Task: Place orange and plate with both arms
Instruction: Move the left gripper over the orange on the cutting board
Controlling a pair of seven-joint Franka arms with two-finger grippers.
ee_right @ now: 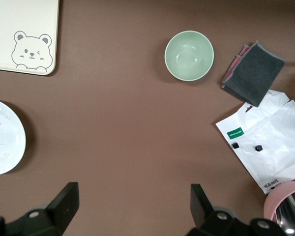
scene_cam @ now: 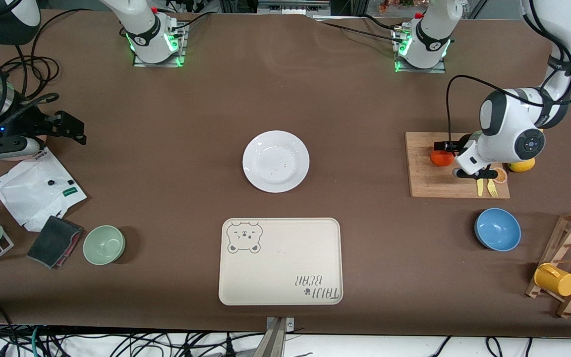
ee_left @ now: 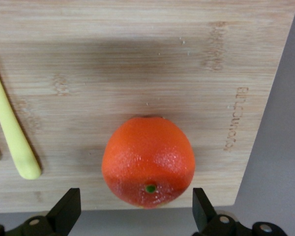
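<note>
Both pincers wide, orange (ee_left: 148,167) stem dimple

White arms, black joint bands, green-lit bases, black cables.

The front camera looks down from high across the surface (scene_cam: 191,99), arm bases at frame top. The left wrist camera sits close above the orange (ee_left: 148,161). The right wrist camera, higher, shares the plate (ee_right: 2,136) with the front view.

One orange (scene_cam: 440,157), one plate (scene_cam: 276,161), one bear tray (scene_cam: 280,261), two bowls (scene_cam: 104,244), one cutting board (scene_cam: 424,181), one yellow mug (scene_cam: 555,279)
</note>
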